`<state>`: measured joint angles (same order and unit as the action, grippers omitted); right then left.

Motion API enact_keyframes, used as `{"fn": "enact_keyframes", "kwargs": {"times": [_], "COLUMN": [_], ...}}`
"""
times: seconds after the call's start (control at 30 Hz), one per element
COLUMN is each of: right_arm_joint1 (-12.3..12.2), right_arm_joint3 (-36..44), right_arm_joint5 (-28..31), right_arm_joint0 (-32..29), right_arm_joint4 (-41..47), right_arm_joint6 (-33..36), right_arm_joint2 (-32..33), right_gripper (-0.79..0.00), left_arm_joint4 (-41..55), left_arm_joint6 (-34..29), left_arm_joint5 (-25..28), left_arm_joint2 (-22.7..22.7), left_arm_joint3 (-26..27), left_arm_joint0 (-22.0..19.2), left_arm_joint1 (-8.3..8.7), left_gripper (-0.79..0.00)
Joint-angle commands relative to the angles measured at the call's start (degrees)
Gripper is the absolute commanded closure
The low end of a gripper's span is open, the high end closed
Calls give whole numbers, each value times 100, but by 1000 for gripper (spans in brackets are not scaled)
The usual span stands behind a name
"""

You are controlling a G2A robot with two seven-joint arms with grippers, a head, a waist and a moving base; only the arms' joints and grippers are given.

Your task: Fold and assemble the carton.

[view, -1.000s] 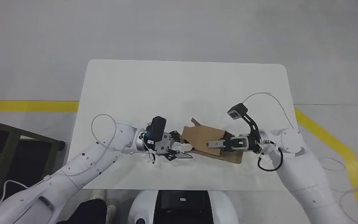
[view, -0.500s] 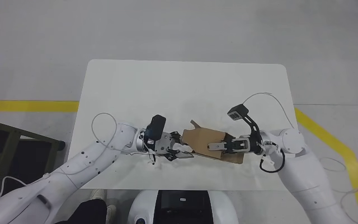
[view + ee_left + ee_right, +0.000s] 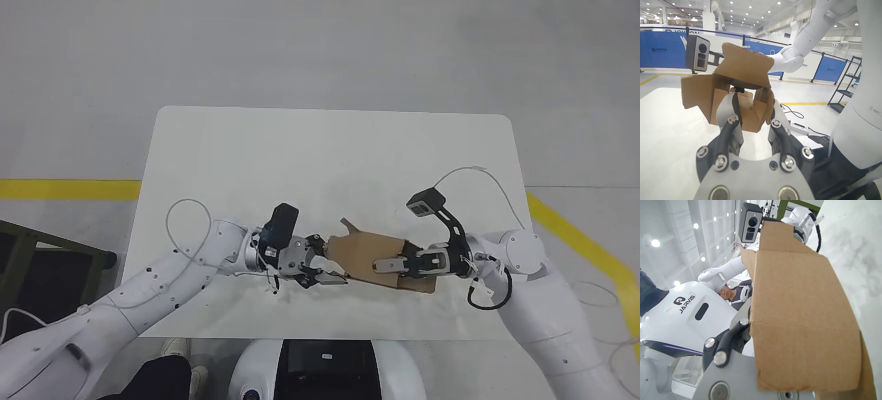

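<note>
Top view: the carton [image 3: 362, 250], brown and partly opened, sits over the white table [image 3: 300, 160], close to the surface's front edge and about midway along it; the left gripper [image 3: 325, 271] is at the carton's left end with its fingers spread wide; the right gripper [image 3: 386, 266] is at the carton's right end, one finger lying along the upper panel, closed on the cardboard; a small flap juts out at the carton's far left corner.

Left wrist view: the carton's open end faces the camera with its flaps splayed; one large flap tilts up above the opening; the left gripper's fingers [image 3: 726, 108] stand wide apart at this end, one in front of the opening, the other just beside a side flap; whether either presses the cardboard cannot be told.

Right wrist view: a broad carton panel lies across the right gripper; one finger [image 3: 743, 313] rests against that panel; the other is hidden behind the cardboard.
</note>
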<state>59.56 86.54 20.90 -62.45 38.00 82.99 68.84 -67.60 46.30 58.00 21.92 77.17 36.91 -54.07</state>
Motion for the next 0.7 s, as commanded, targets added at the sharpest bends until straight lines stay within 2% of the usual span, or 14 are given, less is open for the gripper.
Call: {"fn": "enact_keyframes", "kwargs": {"times": [0.0, 0.33, 0.6, 0.67], "right_arm_joint1": [-1, -7, -18, -21], "right_arm_joint3": [-4, 22, 63, 65], "right_arm_joint5": [5, -7, -18, -21], "right_arm_joint0": [0, 8, 9, 9], "right_arm_joint4": [3, 5, -5, -19], "right_arm_joint6": [3, 46, 57, 60], "right_arm_joint2": [-3, -14, -1, 0], "right_gripper": [0, 0, 0, 0], "left_arm_joint4": [47, 269, 348, 408], "left_arm_joint6": [0, 0, 0, 0], "left_arm_joint5": [0, 0, 0, 0], "left_arm_joint2": [-12, -12, -66, -93], "left_arm_joint3": [-2, -59, -117, -26], "left_arm_joint0": [-12, -15, -27, -23], "left_arm_joint1": [3, 32, -13, -36], "left_gripper": [-348, -332, -283, -305]}}
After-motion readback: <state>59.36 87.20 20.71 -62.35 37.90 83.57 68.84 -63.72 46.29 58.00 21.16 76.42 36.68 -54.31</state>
